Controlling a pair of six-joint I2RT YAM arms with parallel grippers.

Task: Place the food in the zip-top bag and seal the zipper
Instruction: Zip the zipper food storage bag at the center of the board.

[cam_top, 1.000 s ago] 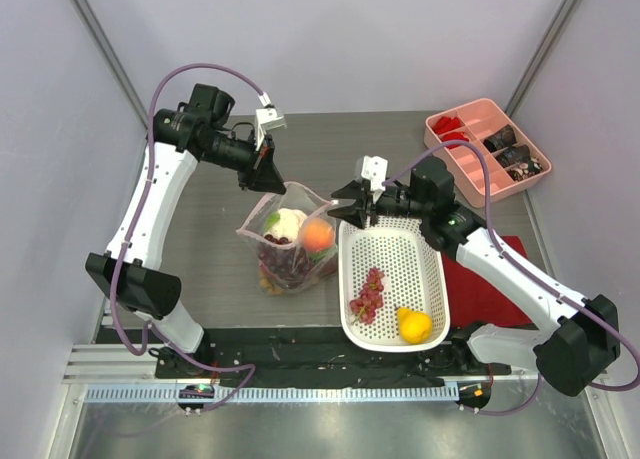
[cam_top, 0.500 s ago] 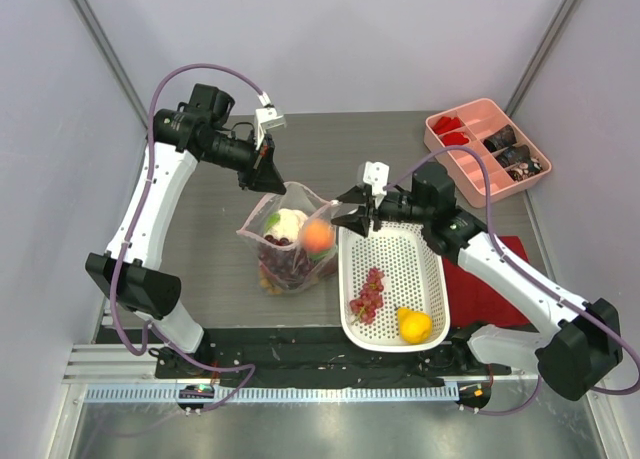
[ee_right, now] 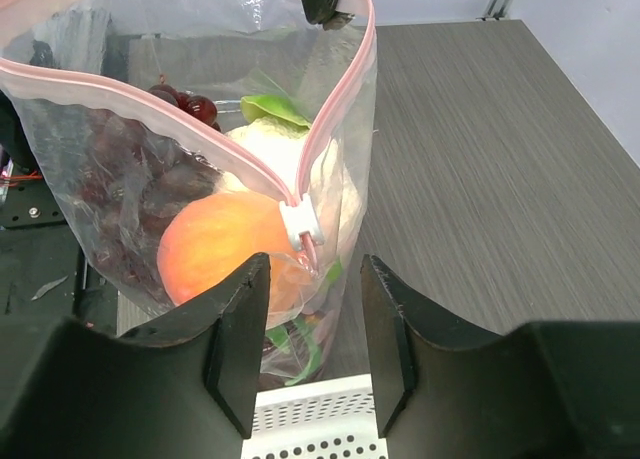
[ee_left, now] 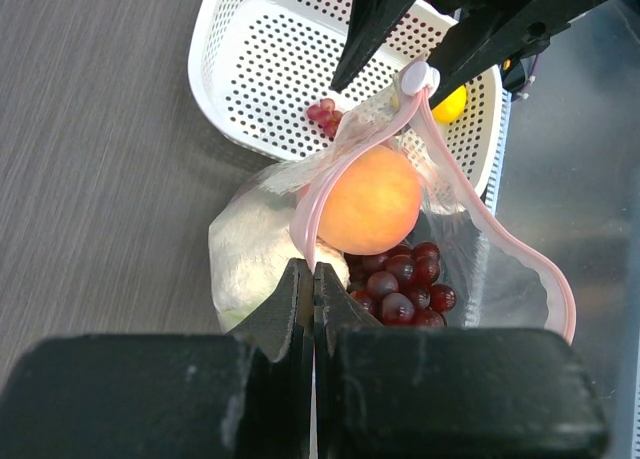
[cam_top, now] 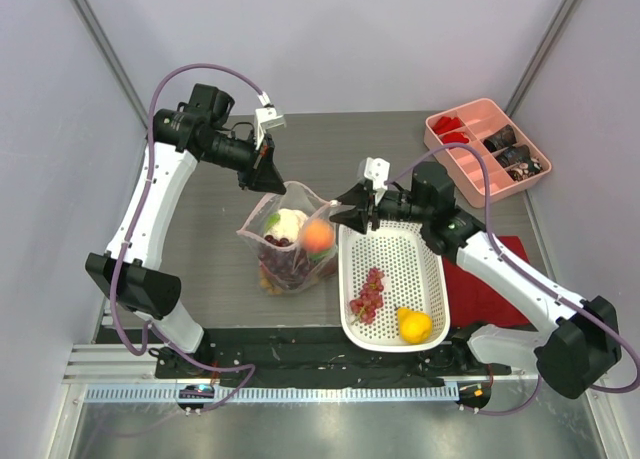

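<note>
The zip-top bag stands open on the table, holding an orange, a white bulb and purple grapes. My left gripper is shut on the far end of the bag's pink zipper rim and holds it up. My right gripper is open at the mouth's other end, its fingers either side of the white slider without pinching it. More grapes and a yellow lemon lie in the white basket.
The white basket sits directly right of the bag, touching it. A folded red cloth lies under the right arm. A pink divided tray stands at the back right corner. Grey walls close in both sides.
The right gripper has shifted only slightly at the bag's mouth. The left gripper and the bag stay as they were.
</note>
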